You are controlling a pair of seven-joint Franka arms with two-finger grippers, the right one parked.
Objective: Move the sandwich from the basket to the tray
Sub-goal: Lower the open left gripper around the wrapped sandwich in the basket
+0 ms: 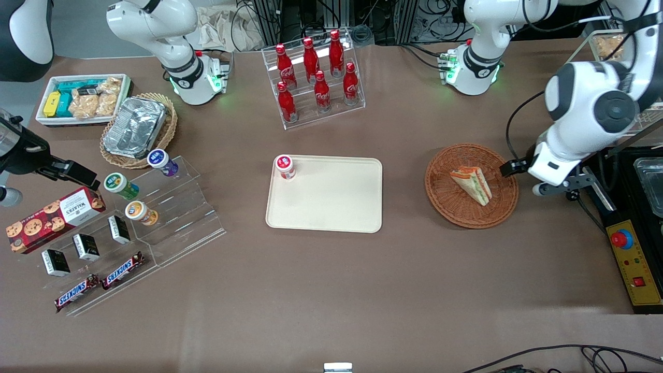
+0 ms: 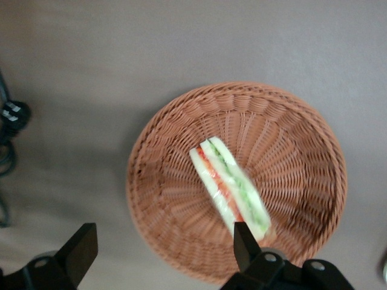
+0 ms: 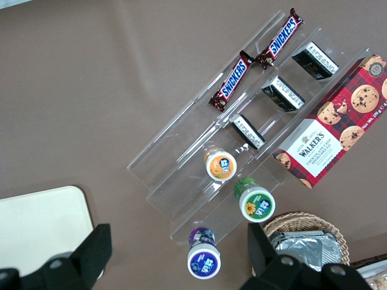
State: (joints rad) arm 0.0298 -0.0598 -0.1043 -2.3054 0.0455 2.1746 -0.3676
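On the table (image 1: 331, 290) we see the tray (image 1: 331, 204) near the middle, flat, with a small red-capped jar (image 1: 285, 167) standing in one corner, the corner farther from the front camera and toward the parked arm's end. Well apart from the tray, toward the working arm's end, sits the basket (image 1: 456, 207), and the sandwich (image 1: 472, 184) lies inside it on its side, striped edge showing. We find the sandwich a little off the basket's centre, touching the woven floor.

Our working arm (image 1: 580, 119) hangs over the table just beside the basket. Its tool (image 2: 163, 254) hovers above the basket's rim; in the wrist view the two fingers (image 2: 80, 249) stand spread wide, one over bare table and the other over the sandwich's end, and they pinch nothing.

Farther from the front camera than the tray, we see a clear rack of red bottles (image 1: 316, 77). Toward the parked arm's end lie a tan basket with a foil container (image 1: 135, 127), a white bin of snacks (image 1: 83, 98), a clear stepped stand (image 1: 171, 217) with small jars, a cookie box (image 1: 54, 217) and two Snickers bars (image 1: 101, 284).
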